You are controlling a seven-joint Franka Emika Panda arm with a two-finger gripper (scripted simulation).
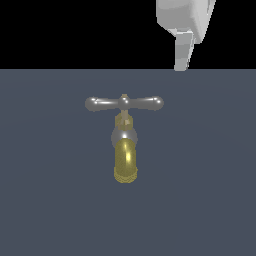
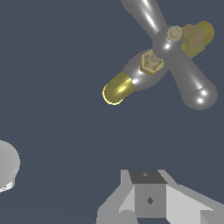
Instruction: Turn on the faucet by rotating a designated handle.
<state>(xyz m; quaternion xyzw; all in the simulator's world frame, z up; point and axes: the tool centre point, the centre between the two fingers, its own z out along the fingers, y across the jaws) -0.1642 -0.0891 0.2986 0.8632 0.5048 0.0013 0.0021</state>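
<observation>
The gripper (image 1: 183,57) hangs above and in front of the faucet (image 1: 124,145), clear of it; whether its fingers are spread cannot be told. The spout points toward the camera. Atop it, the handle (image 1: 124,103) lies crosswise, level.

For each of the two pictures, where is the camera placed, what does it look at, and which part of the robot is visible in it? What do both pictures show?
Exterior view: off the arm, facing the faucet spout-on, the handle lying crosswise; only the claw shows, at the top toward the exterior view's right, apart from the faucet.
Wrist view: on the wrist, looking down onto the faucet and handle; parts of the claw show at the picture's edge.
Shared: faucet, handle, dark surface, claw.
</observation>
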